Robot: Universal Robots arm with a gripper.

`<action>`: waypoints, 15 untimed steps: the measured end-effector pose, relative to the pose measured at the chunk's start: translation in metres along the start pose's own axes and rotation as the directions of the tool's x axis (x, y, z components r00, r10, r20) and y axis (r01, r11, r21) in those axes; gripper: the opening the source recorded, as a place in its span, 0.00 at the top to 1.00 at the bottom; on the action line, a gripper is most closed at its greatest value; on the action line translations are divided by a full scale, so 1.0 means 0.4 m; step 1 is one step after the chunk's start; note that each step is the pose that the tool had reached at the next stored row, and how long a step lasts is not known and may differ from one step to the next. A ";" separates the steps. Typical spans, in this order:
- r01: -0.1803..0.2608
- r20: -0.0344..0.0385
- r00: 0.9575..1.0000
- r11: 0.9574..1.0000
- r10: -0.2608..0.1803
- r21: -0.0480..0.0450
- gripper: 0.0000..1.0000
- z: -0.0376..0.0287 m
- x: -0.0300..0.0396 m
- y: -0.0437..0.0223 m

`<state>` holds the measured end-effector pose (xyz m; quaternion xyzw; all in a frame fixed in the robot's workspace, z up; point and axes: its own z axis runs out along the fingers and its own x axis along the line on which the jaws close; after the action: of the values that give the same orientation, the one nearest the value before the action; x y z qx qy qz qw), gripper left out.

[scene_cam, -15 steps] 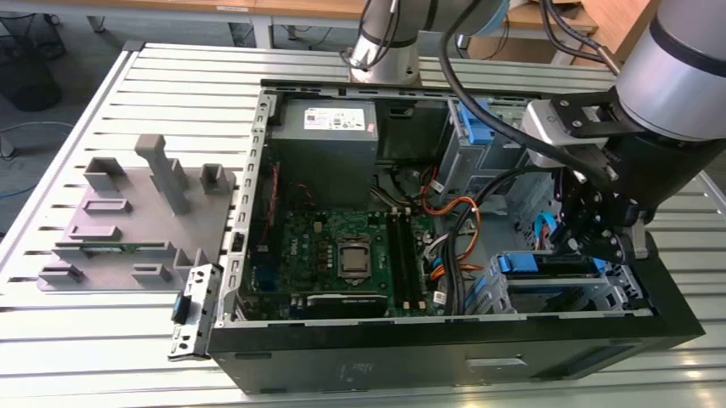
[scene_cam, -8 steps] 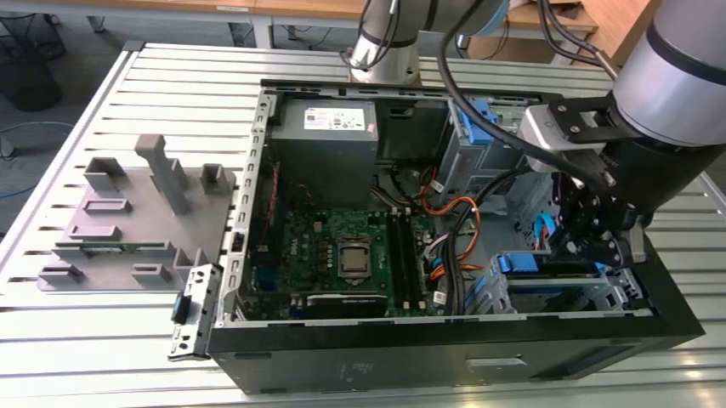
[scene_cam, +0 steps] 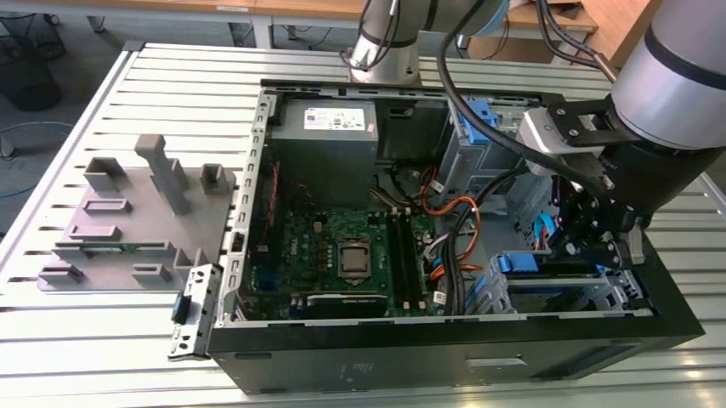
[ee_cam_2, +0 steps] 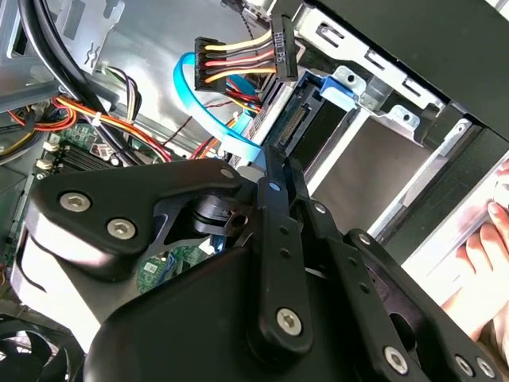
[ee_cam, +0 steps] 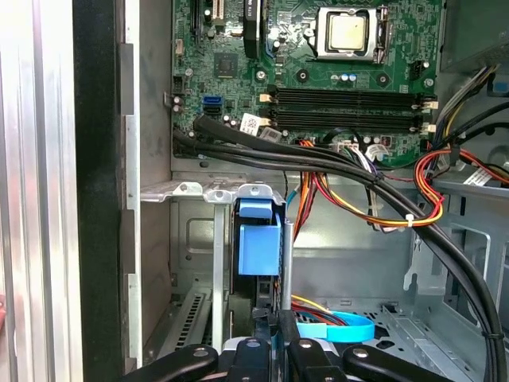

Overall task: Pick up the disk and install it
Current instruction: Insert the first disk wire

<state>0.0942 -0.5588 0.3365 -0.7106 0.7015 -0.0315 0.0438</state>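
I have the end effector [scene_cam: 596, 242] down inside the open computer case [scene_cam: 340, 365], at the drive cage [scene_cam: 567, 293] in the corner toward the exterior view's right. In the first wrist view the disk [ee_cam: 260, 247] stands on edge in a slot of that cage, its blue rail end facing me, directly ahead of the fingertips [ee_cam: 253, 350] and very close to them. The black fingers sit pressed together in both wrist views, so I read the end effector as clenched, with nothing between them. In the second wrist view the disk's connector edge [ee_cam_2: 298, 119] lies just beyond the finger tip, with a power plug [ee_cam_2: 278, 48] and a blue data cable [ee_cam_2: 215, 119] beside it. The motherboard [scene_cam: 352, 255] lies further in. A person's hand [ee_cam_2: 485, 255] rests on the desk [scene_cam: 114, 85] outside the case.
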 end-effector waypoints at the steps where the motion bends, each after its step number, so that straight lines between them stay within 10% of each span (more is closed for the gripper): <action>1: 0.000 0.000 1.000 1.000 0.000 0.000 0.84 0.000 0.000 0.000; 15: 0.000 0.000 1.000 1.000 0.000 0.012 0.84 0.000 0.000 0.005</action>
<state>0.0922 -0.5588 0.3361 -0.7104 0.7012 -0.0357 0.0480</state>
